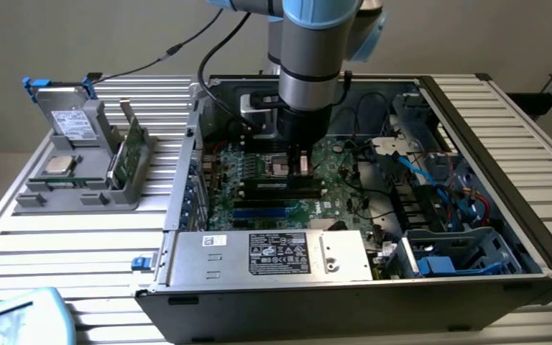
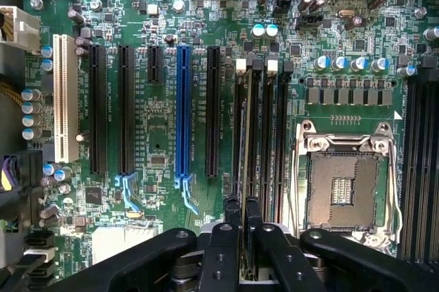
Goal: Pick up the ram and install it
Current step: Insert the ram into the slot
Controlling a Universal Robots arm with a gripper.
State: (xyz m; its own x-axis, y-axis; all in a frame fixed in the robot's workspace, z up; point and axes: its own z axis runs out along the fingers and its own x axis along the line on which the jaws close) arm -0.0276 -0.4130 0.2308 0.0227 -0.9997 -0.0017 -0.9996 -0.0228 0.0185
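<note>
My gripper hangs straight down inside the open computer case, low over the green motherboard. In the wrist view the two black fingers stand close together, shut on the ram. The ram shows edge-on as a thin dark strip. It lies along the row of black memory slots, beside the empty silver processor socket. Whether the ram sits in a slot or just above it I cannot tell. The gripper is centred on the strip's near end.
A grey power supply fills the case's near side; cables and a drive cage lie at the exterior view's right. On the slatted table, a grey holder carries a silver chip and an upright green board.
</note>
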